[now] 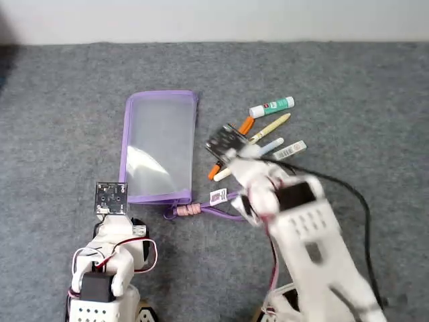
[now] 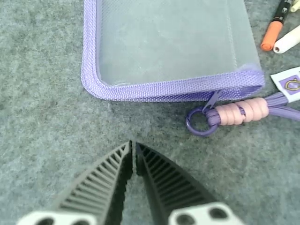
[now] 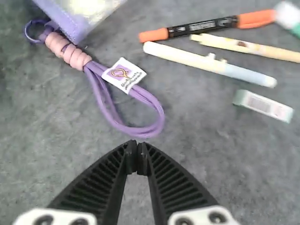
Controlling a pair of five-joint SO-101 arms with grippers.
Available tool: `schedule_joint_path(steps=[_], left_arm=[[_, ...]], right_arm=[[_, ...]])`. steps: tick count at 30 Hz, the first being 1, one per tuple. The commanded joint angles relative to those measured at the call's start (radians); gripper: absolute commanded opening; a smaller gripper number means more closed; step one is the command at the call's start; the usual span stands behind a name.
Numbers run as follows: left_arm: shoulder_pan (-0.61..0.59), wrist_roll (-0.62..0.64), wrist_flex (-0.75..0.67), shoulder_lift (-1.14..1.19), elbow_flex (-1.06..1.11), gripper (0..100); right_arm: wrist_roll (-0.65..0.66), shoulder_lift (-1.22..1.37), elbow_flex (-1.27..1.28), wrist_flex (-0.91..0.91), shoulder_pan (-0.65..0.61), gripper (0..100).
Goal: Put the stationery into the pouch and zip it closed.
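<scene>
- Right arm [image 1: 308, 235], white and bulky, fills the near foreground. Its gripper [image 3: 137, 147] has the jaws pressed together on nothing, tips just short of the strap loop.
- Grey felt mat [image 1: 369, 87] covers the table.
- Purple-edged clear pouch [image 1: 161, 144] lies flat, left of centre, with nothing visible inside it.
- Left arm [image 1: 110, 258] sits below the pouch's near end. Its gripper [image 2: 132, 147] is closed and empty, near the pouch's bound edge but apart from it.
- Purple strap [image 3: 117, 101] with a pink wrap and a white tag [image 3: 123, 75] hangs from a ring [image 2: 195, 123] at the pouch's near corner.
- Stationery is fanned on the mat right of the pouch: glue stick [image 1: 271, 107], orange-capped marker [image 3: 201, 27], cream pen [image 3: 248, 47], white pen [image 3: 206, 63].
- Small pale green piece [image 3: 262, 105] lies beside the white pen; I cannot tell what it is.
</scene>
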Motion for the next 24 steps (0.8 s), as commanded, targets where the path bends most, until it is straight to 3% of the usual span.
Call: schedule_joint_path(steps=[1, 5, 11, 24], left_arm=[[0.005, 0.0, 0.005, -0.014, -0.005, 1], [0.005, 0.0, 0.005, -0.014, -0.005, 1], [0.005, 0.0, 0.005, -0.014, -0.005, 1], [0.005, 0.0, 0.005, -0.014, -0.005, 1]], right_arm=[[0.017, 0.193, -0.153, 0.013, -0.071, 0.9], [0.072, 0.357, -0.233, 0.008, -0.154, 3.9], [0.092, 0.55, -0.333, 0.002, -0.251, 20.0], [0.092, 0.897, -0.577, 0.012, -0.314, 19.9]])
